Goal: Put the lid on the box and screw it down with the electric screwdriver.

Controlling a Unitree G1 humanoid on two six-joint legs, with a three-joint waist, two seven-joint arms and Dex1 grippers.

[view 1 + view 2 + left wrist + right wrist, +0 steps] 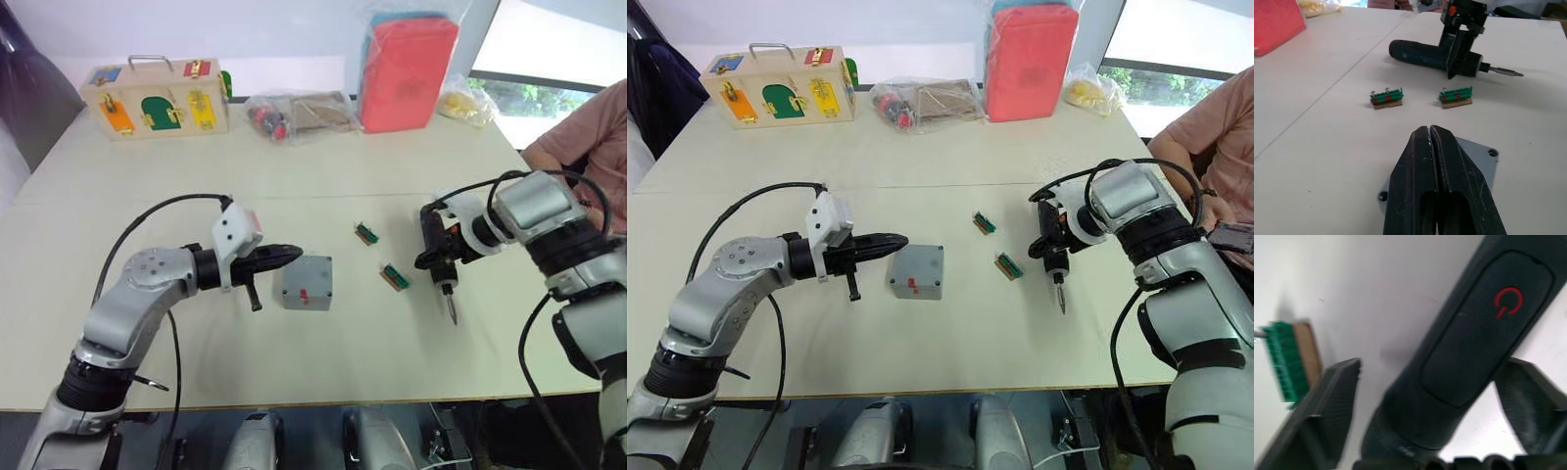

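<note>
The box [308, 283] is seen on the tabletop [323, 186] with the lid [1480, 159] on it, just beside the left gripper [290, 254], whose fingers are pressed together. The electric screwdriver [1054, 257] is straddled on the tabletop by the right gripper [1048, 247], whose fingers are spread apart on either side of it.

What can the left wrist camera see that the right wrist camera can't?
Left wrist view, not the right: the shut left claw over the grey box, a second green connector, and the metal bit of the screwdriver. Right wrist view, not the left: the screwdriver's red power sign. Both: the black screwdriver, the open right claw around it, and a green connector.
</note>
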